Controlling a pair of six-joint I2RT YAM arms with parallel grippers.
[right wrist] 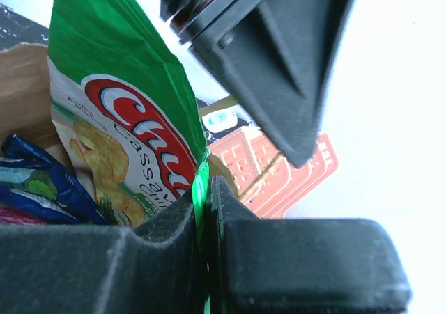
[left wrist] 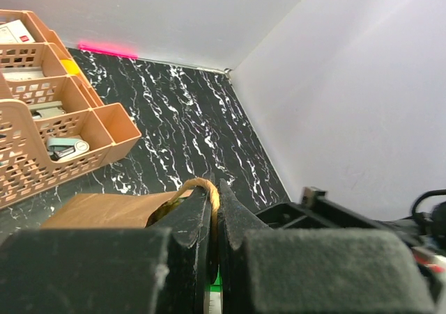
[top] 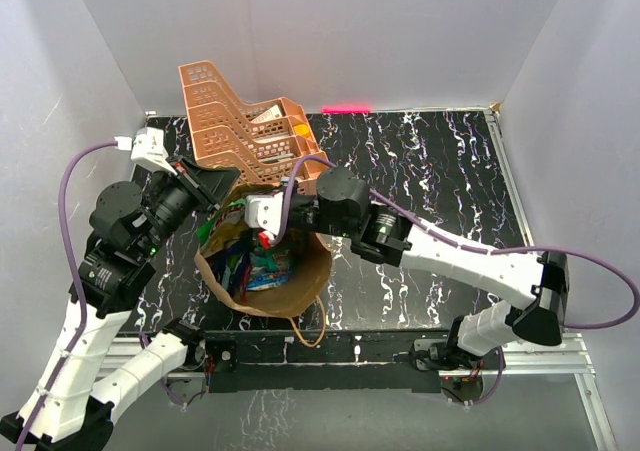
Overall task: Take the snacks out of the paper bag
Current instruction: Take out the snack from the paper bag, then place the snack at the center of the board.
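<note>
The brown paper bag (top: 300,289) stands open at the table's near middle, with colourful packets (top: 262,268) inside. My left gripper (top: 225,199) is at its far-left rim, shut on a twine handle (left wrist: 208,189); the bag's brown wall (left wrist: 104,209) shows beside the jaws. My right gripper (top: 262,233) reaches into the bag's mouth and is shut on the top edge of the green chip bag with red logo (right wrist: 118,112), which stands up out of the bag (top: 226,221). A blue packet (right wrist: 42,182) lies beside it inside the bag.
The orange mesh tray rack (top: 240,131) stands just behind the bag and holds small oddments (left wrist: 66,147). The bag's second twine handle (top: 312,331) hangs over the near side. White walls enclose the black marbled table (top: 430,171).
</note>
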